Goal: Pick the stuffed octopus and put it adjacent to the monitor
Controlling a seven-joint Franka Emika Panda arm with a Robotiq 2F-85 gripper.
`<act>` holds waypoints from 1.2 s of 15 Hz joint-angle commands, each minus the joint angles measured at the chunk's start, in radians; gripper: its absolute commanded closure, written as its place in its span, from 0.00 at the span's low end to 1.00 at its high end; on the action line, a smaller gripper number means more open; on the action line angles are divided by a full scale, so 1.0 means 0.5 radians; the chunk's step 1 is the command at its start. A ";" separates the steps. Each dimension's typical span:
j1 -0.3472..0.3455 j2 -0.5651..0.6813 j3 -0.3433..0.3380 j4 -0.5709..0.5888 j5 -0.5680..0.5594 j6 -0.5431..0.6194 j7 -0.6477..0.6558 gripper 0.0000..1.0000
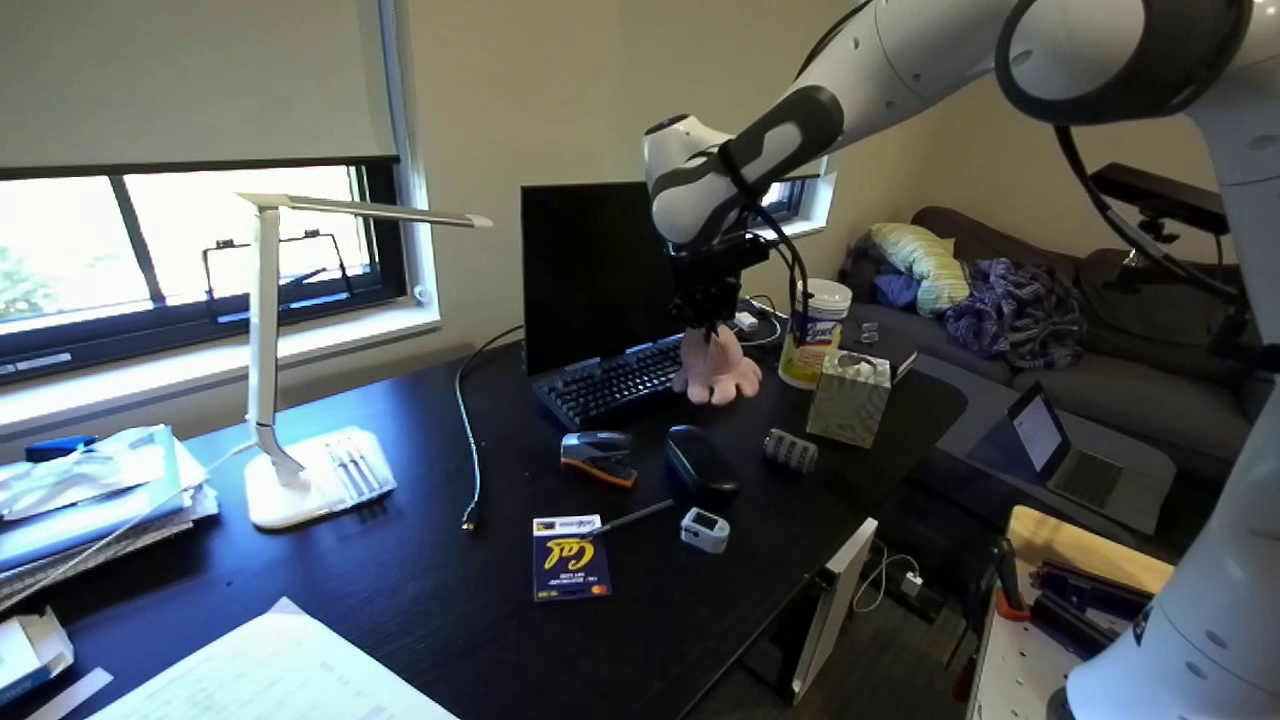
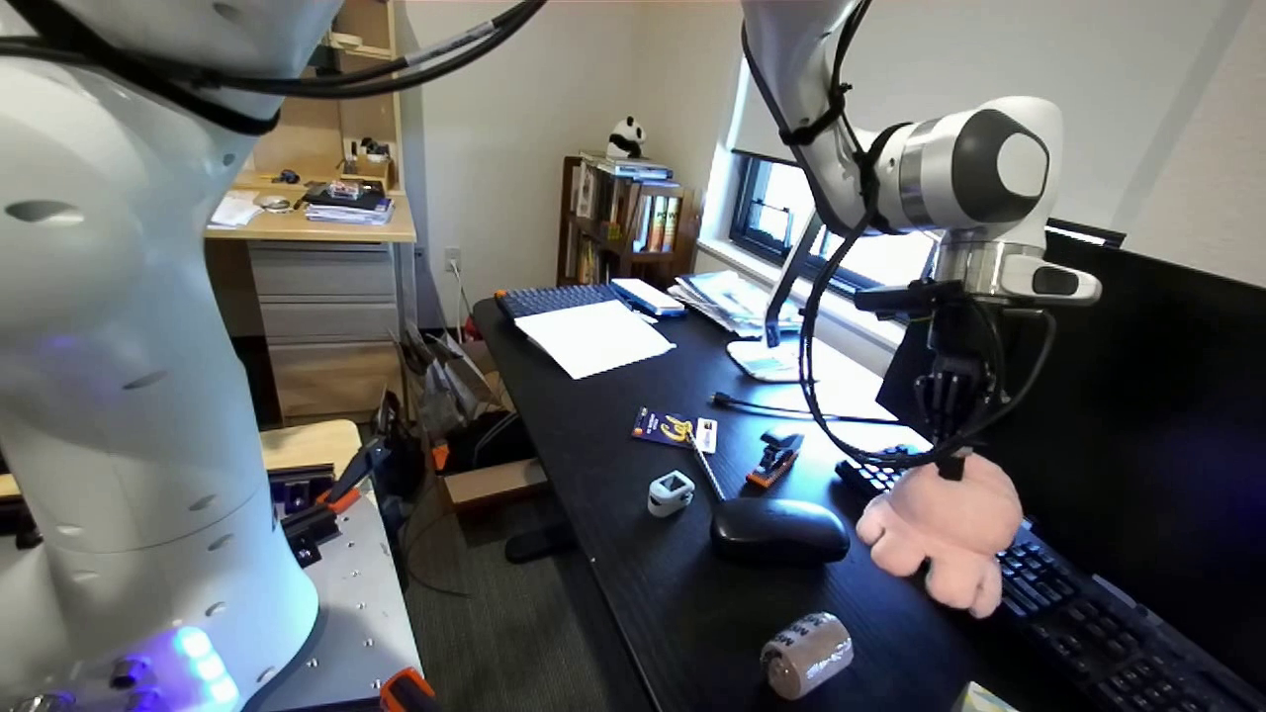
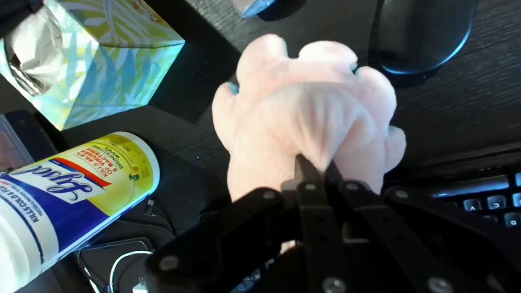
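Observation:
The stuffed octopus (image 1: pixel 718 370), a pale pink plush toy, shows in both exterior views (image 2: pixel 945 524) and fills the middle of the wrist view (image 3: pixel 301 110). My gripper (image 3: pixel 319 169) is shut on the top of its head, and the fabric is pinched into folds between the fingertips. The octopus is upright with legs down, near the keyboard in front of the monitor. I cannot tell whether its legs touch the desk. The monitor (image 1: pixel 590 270), a large black screen, stands behind it, partly covered by the arm; it also shows at the right in an exterior view (image 2: pixel 1157 445).
The black keyboard (image 1: pixel 620 380) lies before the monitor. A wipes canister (image 1: pixel 815 335) and a tissue box (image 1: pixel 850 398) stand on one side of the octopus. A black case (image 1: pixel 700 462), a stapler (image 1: pixel 598 457), a wrapped roll (image 1: pixel 790 451) and a white oximeter (image 1: pixel 704 531) lie nearer.

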 commanded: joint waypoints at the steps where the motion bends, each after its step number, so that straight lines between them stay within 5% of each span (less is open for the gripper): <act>1: 0.038 -0.018 -0.053 -0.044 0.031 0.021 0.180 0.98; 8: 0.083 -0.060 -0.147 -0.286 -0.031 0.364 0.669 0.98; 18: 0.190 -0.053 -0.201 -0.534 -0.043 0.745 0.961 0.98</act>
